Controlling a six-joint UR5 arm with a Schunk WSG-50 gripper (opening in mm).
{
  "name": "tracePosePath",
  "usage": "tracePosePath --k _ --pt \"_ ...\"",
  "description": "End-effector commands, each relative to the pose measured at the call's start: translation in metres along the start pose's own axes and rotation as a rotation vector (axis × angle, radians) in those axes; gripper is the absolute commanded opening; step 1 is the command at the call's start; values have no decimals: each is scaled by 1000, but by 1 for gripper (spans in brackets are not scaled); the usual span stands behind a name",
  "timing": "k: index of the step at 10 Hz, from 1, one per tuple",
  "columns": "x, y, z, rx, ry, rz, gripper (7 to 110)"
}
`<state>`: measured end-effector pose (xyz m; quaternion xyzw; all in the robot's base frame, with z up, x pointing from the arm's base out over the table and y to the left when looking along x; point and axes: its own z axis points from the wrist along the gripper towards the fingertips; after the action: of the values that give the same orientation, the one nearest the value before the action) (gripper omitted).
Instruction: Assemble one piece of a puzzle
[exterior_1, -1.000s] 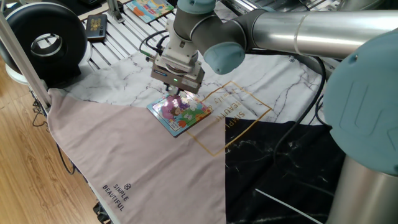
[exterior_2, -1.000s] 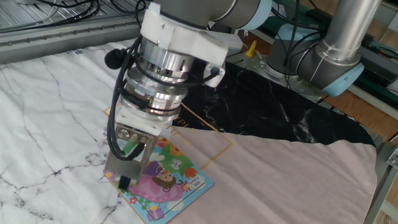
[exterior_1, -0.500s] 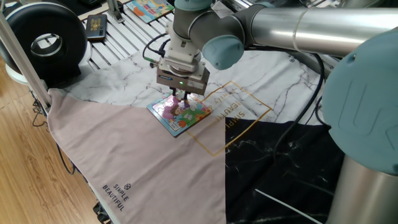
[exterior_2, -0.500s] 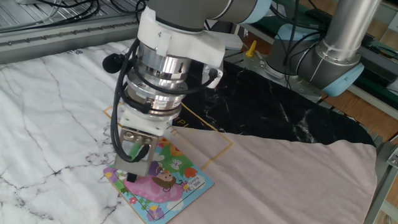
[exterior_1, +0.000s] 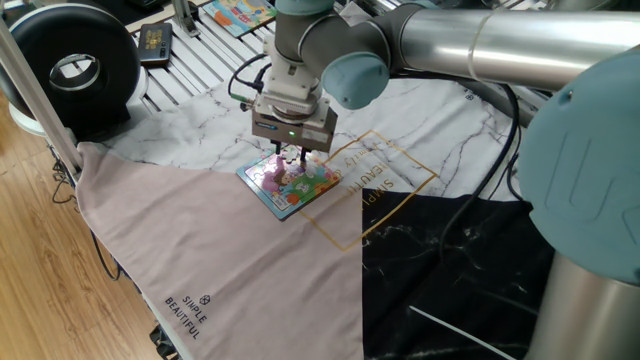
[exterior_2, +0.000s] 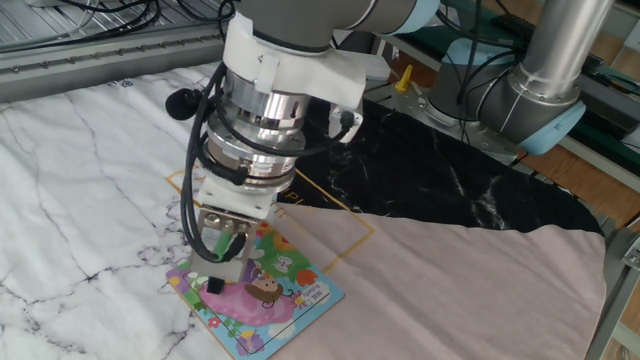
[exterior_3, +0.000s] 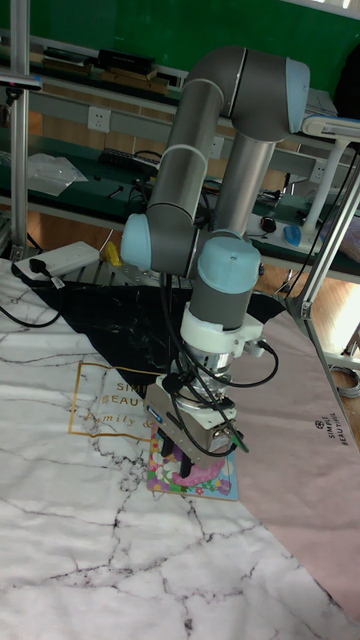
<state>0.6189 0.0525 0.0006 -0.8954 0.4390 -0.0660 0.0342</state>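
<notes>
The puzzle (exterior_1: 292, 183) is a small blue-rimmed board with a pink and green cartoon picture, lying on the marble-print cloth. My gripper (exterior_1: 291, 157) points straight down over its far left part, with the fingertips just above the picture. In the other fixed view a black fingertip (exterior_2: 213, 285) hovers by the puzzle's (exterior_2: 270, 300) left corner. In the tall fixed view the gripper (exterior_3: 185, 462) covers part of the puzzle (exterior_3: 205, 482). The fingers stand apart, with an open gap between them. I cannot make out the piece in any view.
A second colourful board (exterior_1: 238, 13) lies at the far back beside a black remote (exterior_1: 155, 42). A round black device (exterior_1: 72, 68) stands at the back left. A pink cloth (exterior_1: 220, 260) and a black marble cloth (exterior_1: 450, 270) cover the near side.
The gripper has shifted a little to the right over the puzzle and come down slightly. The puzzle has not moved.
</notes>
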Motion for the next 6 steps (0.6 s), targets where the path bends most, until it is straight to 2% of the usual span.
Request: tracePosePath --k 1,2,3,4,5,6 --pt "8 -4 -16 -6 41 94 44" --pt "11 4 -19 -41 62 180 44" --pt "19 1 -25 -31 102 283 44" --pt "25 -24 -27 68 112 418 44" --pt "30 -28 -27 69 115 515 44" --pt "27 -28 -29 29 81 590 22"
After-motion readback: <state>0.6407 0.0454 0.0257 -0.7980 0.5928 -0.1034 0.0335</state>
